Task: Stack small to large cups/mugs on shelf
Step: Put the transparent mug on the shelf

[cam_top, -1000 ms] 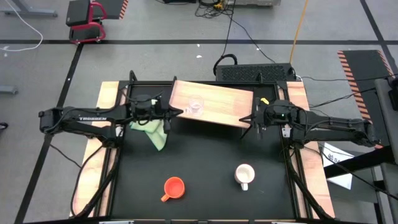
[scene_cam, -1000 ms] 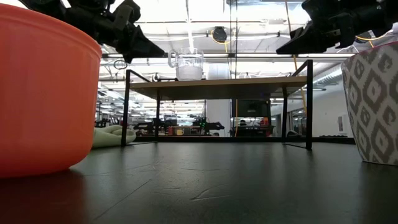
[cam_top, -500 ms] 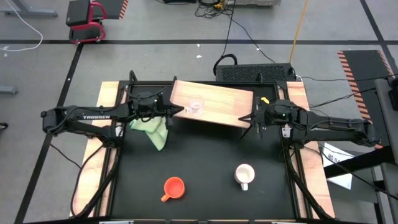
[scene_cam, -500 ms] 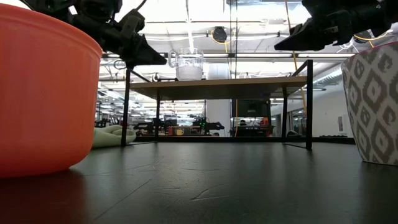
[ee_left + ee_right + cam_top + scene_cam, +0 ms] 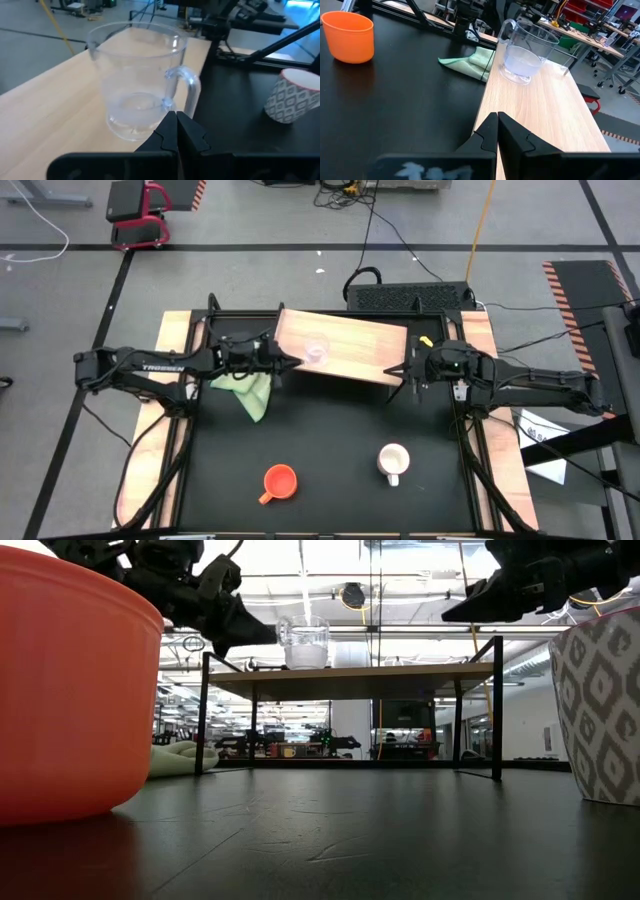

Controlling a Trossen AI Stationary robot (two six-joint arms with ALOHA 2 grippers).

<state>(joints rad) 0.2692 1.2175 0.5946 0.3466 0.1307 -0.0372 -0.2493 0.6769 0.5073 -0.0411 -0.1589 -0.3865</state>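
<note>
Overhead: glass cup (image 5: 317,351) stands on shelf (image 5: 360,348), left gripper (image 5: 292,361) just beside it, much nearer than right gripper (image 5: 395,371). Left wrist: fingers pressed together, tips at cup handle (image 5: 184,85). Right wrist: fingers together, cup far.

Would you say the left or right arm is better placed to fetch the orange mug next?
Left, probably. The orange mug sits front-left on the table; the left gripper, shut beside the glass cup, is on that side. The right gripper is nearer the white mug.
</note>
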